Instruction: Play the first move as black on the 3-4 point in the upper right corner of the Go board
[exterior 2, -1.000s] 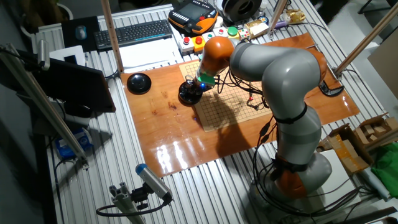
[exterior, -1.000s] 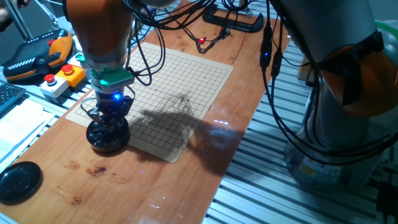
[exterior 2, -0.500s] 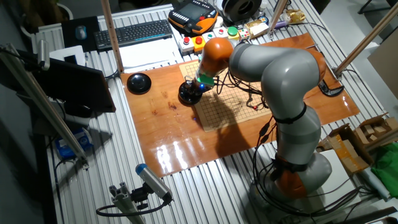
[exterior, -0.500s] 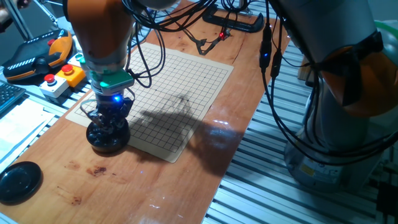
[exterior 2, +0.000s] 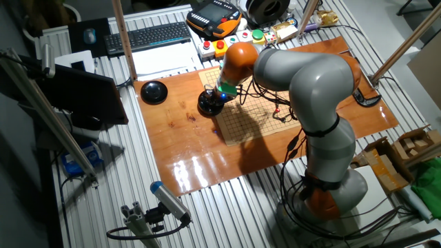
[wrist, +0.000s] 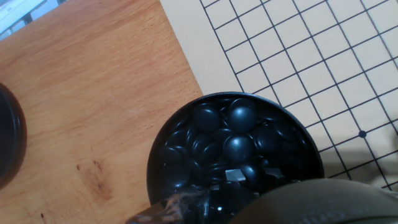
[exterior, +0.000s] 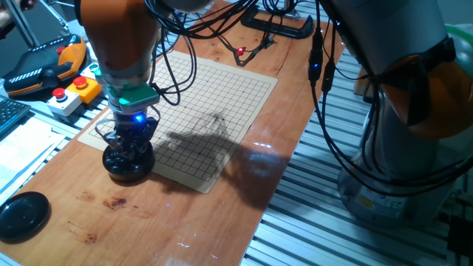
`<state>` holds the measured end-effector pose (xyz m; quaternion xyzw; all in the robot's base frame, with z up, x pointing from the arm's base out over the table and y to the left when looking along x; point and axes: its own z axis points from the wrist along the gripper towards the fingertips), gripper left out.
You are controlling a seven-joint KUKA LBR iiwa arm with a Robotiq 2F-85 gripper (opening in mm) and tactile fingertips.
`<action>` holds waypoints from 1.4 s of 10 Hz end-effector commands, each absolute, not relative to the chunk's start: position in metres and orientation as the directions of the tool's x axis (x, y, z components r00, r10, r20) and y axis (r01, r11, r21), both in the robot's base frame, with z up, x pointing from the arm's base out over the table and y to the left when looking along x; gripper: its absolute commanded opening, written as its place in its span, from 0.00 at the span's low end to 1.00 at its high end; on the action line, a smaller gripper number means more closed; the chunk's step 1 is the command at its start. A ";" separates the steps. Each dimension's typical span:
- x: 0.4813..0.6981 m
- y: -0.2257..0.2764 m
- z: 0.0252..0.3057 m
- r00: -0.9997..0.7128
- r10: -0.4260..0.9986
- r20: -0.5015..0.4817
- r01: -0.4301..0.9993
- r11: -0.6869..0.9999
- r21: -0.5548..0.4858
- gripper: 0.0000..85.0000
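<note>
In one fixed view, the dark two-finger gripper (exterior: 127,148) is seen lowered into the round black bowl of stones (exterior: 128,166) at the corner of the beige gridded Go board (exterior: 214,100); a black lid (exterior: 22,216) lies near the table's edge.

In the other fixed view, bowl (exterior 2: 209,103) and gripper (exterior 2: 213,98) overlap.

In the hand view, glossy black stones (wrist: 239,147) fill the bowl (wrist: 158,155); the jaws' opening cannot be told.
</note>
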<state>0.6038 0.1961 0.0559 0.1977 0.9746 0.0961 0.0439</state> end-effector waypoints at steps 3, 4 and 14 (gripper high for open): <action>0.604 0.195 0.058 -0.922 0.384 -0.048 0.368 0.908 0.200 0.05; 0.604 0.195 0.058 -0.922 0.384 -0.048 0.368 0.908 0.200 0.05; 0.600 0.193 0.069 -0.922 0.384 -0.058 0.368 0.911 0.185 0.13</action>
